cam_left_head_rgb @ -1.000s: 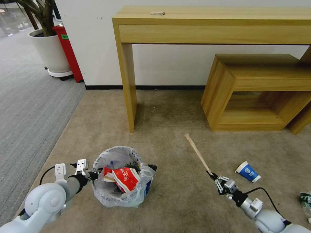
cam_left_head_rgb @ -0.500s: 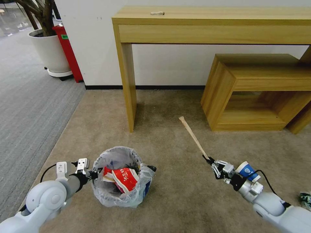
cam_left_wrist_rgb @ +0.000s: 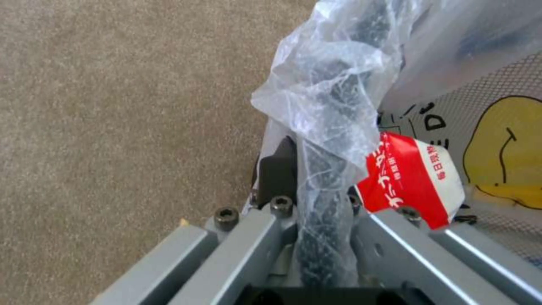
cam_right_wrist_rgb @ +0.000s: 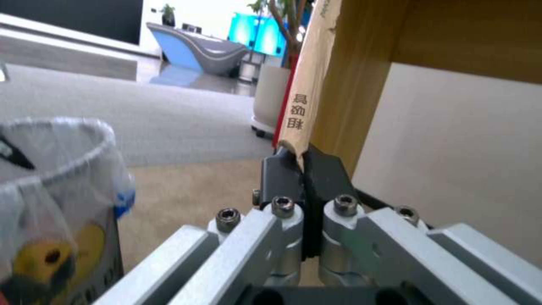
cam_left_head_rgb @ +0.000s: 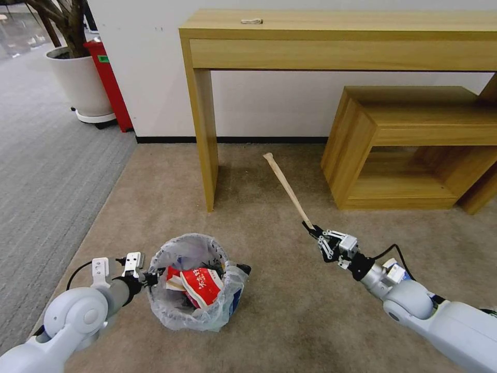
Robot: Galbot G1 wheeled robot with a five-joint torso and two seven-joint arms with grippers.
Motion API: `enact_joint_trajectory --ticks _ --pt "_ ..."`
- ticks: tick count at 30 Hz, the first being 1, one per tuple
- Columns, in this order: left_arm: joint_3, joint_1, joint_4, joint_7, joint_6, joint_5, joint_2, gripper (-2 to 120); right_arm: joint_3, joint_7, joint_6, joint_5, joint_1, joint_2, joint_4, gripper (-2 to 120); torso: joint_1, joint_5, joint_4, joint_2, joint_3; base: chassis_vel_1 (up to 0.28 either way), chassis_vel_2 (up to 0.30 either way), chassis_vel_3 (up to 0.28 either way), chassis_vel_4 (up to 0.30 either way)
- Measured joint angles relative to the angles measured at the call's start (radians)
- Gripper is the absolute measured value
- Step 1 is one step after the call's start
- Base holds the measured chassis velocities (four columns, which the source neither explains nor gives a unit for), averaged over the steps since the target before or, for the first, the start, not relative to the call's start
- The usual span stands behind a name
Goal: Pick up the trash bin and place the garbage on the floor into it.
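Observation:
The trash bin, lined with a crinkly clear bag, stands on the beige floor with red wrappers inside. My left gripper is shut on its near-left rim. In the left wrist view the left gripper pinches the bagged rim, with a red wrapper just inside. My right gripper is shut on the lower end of a wooden stick, held above the carpet to the right of the bin. The right wrist view shows the right gripper clamped on the stick, with the bin off to one side. A blue-white cup peeks out behind my right arm.
A tall wooden console table stands against the wall just beyond the bin. A low wooden shelf sits at the right. A white plant pot and a red bin are at the far left, beside grey striped carpet.
My right gripper has risen and moved left with the wooden stick, so the arm now covers most of the cup. The left gripper stays on the bin's rim.

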Motion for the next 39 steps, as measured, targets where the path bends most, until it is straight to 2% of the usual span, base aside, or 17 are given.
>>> enact_joint_trajectory --ticks 13,29,39 --pt "0.025 -0.021 0.005 -0.004 0.0 0.005 -0.014 0 -0.078 0.002 -0.015 0.041 0.127 0.014 0.066 0 0.0 0.0 -0.0001 0.0 0.0 0.0 0.0 0.0 0.0" --pt "0.018 -0.014 -0.005 -0.009 0.002 0.009 -0.045 0 -0.373 0.058 -0.037 0.062 0.351 0.169 0.067 0 0.0 -0.0001 0.0002 0.0 0.0 0.0 0.0 0.0 0.0" --pt "0.024 -0.021 -0.004 -0.009 0.002 0.012 -0.047 0 -0.487 0.059 -0.039 0.081 0.431 0.196 0.065 0 0.0 -0.0001 -0.0001 0.0 0.0 0.0 0.0 0.0 0.0"
